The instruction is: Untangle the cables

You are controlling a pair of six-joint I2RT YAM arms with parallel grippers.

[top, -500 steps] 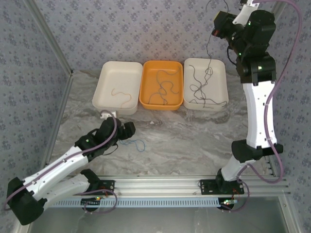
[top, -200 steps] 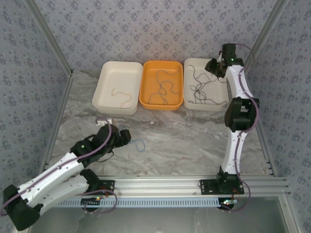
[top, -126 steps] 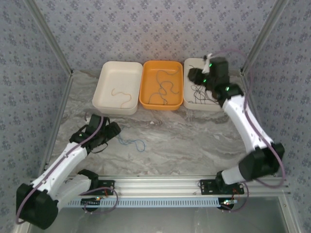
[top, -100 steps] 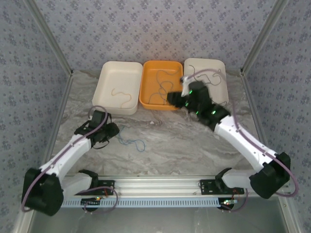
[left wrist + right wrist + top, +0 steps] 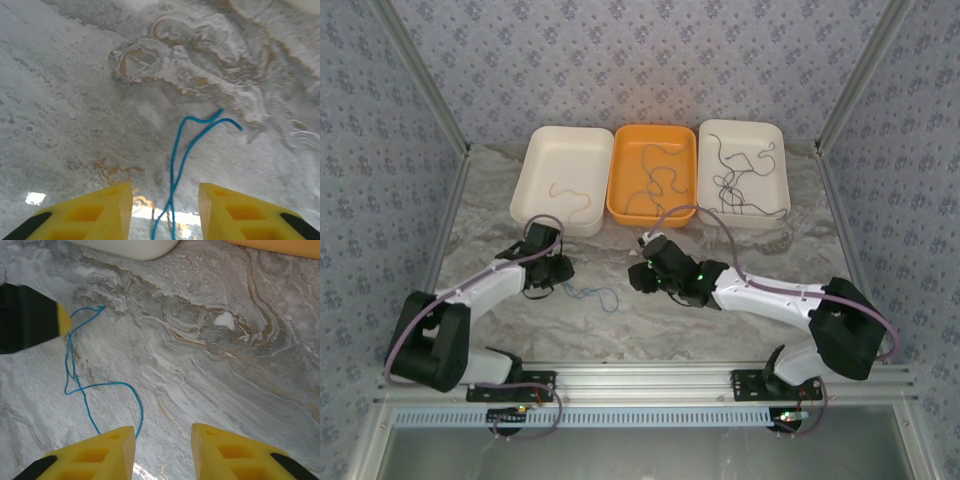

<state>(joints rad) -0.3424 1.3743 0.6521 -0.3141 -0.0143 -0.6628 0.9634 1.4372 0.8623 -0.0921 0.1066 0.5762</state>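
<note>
A thin blue cable [image 5: 603,296] lies in loose loops on the marble table [image 5: 720,250], between my two grippers. My left gripper [image 5: 563,272] is low over its left end. In the left wrist view the blue cable [image 5: 179,155] runs between the yellow fingers [image 5: 100,212] without being pinched, and the left gripper [image 5: 165,215] is open. My right gripper [image 5: 639,276] is to the right of the cable and open [image 5: 163,452] with nothing in it. The cable's loop [image 5: 102,386] ends by its left finger. Other cables lie in the trays: tan [image 5: 570,193], mixed [image 5: 655,175], black [image 5: 740,185].
Three trays stand in a row at the back: white [image 5: 535,160], orange [image 5: 620,205], white [image 5: 780,150]. The left gripper's black, yellow-tipped finger [image 5: 35,320] shows at the upper left of the right wrist view. Metal frame posts flank the table.
The right arm has swung from the right-hand tray down to the table's middle, beside the blue cable. The left gripper has shifted left a little and come down lower, and its jaws have narrowed around the cable.
</note>
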